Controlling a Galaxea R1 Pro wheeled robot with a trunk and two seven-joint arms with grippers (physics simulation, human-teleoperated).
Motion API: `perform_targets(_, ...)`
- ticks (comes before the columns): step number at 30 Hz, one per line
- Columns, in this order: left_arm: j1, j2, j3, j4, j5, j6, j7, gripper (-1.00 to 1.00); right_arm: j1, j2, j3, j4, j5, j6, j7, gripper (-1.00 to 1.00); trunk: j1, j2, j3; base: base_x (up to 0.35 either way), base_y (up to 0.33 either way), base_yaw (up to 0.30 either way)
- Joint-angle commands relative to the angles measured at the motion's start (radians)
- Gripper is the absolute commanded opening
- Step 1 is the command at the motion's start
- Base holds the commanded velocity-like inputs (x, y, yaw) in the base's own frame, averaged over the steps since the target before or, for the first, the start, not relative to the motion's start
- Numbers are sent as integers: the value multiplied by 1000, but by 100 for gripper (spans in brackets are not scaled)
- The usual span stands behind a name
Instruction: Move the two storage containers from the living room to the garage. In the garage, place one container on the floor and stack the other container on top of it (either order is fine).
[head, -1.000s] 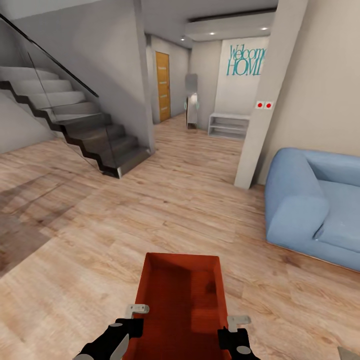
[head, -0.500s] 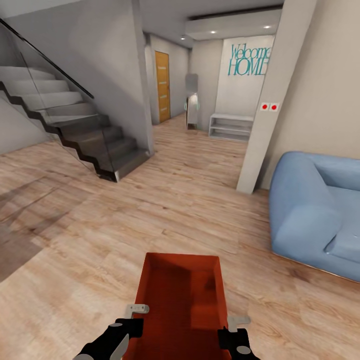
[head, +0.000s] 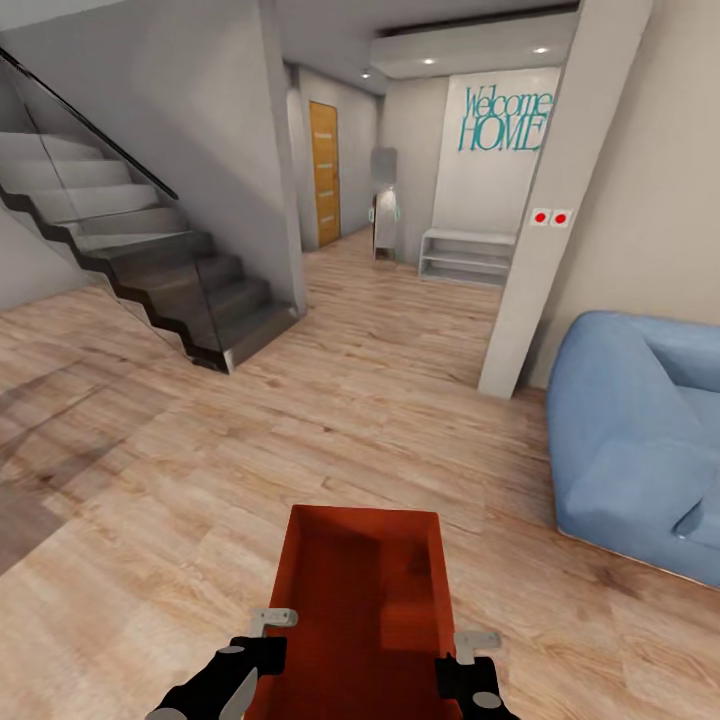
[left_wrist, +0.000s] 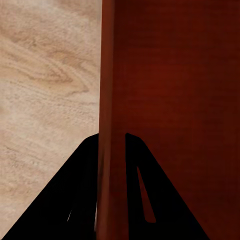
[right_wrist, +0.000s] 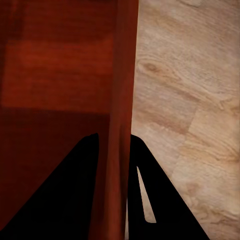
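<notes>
Both end effectors grip one orange-red container (head: 362, 600): the left end effector (head: 262, 640) is clamped on its left wall, and the right end effector (head: 470, 655) is clamped on its right wall, each with one finger inside and one outside. They hold the container low in front of the robot, above the light wood floor (head: 330, 420). A staircase (head: 150, 260) stands ahead on the left, a blue sofa (head: 640, 430) on the right, and an orange door (head: 324, 172) far ahead.
</notes>
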Motion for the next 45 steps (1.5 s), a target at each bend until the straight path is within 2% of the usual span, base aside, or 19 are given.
perform_targets(1, 0, 2, 2, 1, -1, 7, 13, -100, -2, -16, -19, -2, 11, -9, -5, -100, 1, 0, -1, 323, 0, 0)
perform_targets(45, 0, 2, 2, 0, -1, 7, 10, -100, -2, -17, -19, -2, 11, -9, -5, -100, 1, 0, -1, 323, 0, 0)
